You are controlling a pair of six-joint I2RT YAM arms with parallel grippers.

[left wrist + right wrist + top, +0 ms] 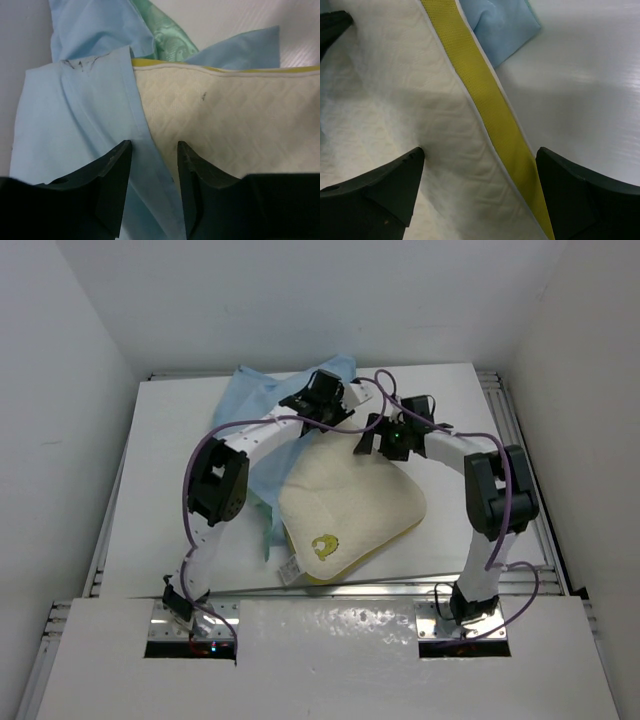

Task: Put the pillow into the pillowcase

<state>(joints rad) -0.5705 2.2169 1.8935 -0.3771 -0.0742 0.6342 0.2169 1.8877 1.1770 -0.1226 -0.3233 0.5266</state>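
Note:
The cream quilted pillow (350,505) lies in the middle of the table, its yellow-green mark (325,545) toward the near corner. The pillowcase (255,410) is bunched behind and left of it, light-blue face up, with a strip of patterned sea-green (170,45) showing. My left gripper (154,150) hovers at the pillow's far-left edge. Its jaws stand apart over the pillowcase's light-blue hem (145,145) where it overlaps the pillow (240,115). My right gripper (480,155) is wide open, straddling the pillow's yellow edge seam (485,90) at the far side, with nothing pinched.
White table (170,440) with metal rails along its sides and white walls close around it. A small white tag (291,570) hangs off the pillow's near-left corner. Both arms arch over the pillow, their grippers (325,395) (385,435) close together at the back.

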